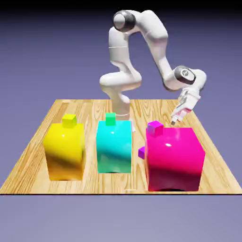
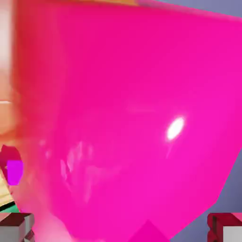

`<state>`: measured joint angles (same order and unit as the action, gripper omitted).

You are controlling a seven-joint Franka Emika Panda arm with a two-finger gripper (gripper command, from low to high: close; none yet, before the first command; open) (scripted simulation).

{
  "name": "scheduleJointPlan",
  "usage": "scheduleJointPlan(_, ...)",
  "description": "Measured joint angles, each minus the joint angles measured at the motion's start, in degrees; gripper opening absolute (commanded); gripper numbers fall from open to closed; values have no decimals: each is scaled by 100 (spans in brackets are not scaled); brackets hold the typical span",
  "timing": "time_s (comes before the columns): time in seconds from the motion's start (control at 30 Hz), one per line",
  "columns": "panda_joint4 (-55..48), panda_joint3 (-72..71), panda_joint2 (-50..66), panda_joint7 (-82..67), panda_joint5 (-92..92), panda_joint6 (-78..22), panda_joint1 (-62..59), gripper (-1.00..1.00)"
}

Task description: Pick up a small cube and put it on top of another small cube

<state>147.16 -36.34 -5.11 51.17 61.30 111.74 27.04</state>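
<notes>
Gripper (image 1: 174,121) empty, jaws spread wide: in the hand view, fingertips (image 2: 16,226) at the two bottom corners with nothing between them. Tilted, tips aimed down and toward the exterior view's left. Hanging behind the pink block, beyond the far edge of its top, apparently not touching it.

Purple cube (image 1: 155,127) on that same top, near its far left corner. From the gripper: to the exterior view's left and slightly lower, near but apart. Coming move judged not to turn on this: a descent behind the pink block, the cube on top left where it is. No long axis to match, all sides equal. Single arm, no choice of hand.

Pink cube (image 1: 141,152) down on the table (image 1: 212,160), against the block's left side, in the gap toward the cyan block (image 1: 114,146). Lower than the purple cube and nearer the camera.

Hard to make out: pink cube partly cut off by the block's edge. Colours of the two small cubes close, so the naming is a judgement. Hand view almost filled by blurred glossy pink; only a purple patch (image 2: 14,171) at its left edge, probably the purple cube, with a dark magenta shape above it that cannot be identified. Actual gap between fingertips and block top not clear.
</notes>
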Motion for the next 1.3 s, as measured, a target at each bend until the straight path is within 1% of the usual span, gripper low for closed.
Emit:
scheduleJointPlan(0.23, 93, -606, 1453, -165, 1665, -1431, 471, 0)
scheduleJointPlan(0.4, 948, 216, 2493, -881, 1354, -680, -60, 0)
scheduleJointPlan(0.47, 988, 254, 2540, -914, 1339, -644, -85, 0)
scheduleJointPlan(0.6, 798, 897, 3254, -498, 2334, -636, -242, 0)
scheduleJointPlan(0.63, 754, 1046, 3420, -401, 2565, -634, -279, -100)
scheduleJointPlan(0.7, 754, 1047, 3420, -402, 2560, -634, -279, -100)
scheduleJointPlan(0.87, 974, 262, 2529, -914, 1305, -633, -90, -100)
scheduleJointPlan(0.93, 651, 409, 2326, -946, 806, -377, -136, -100)
scheduleJointPlan(1.3, -894, 853, 2856, -3143, -1916, 655, 786, -100)
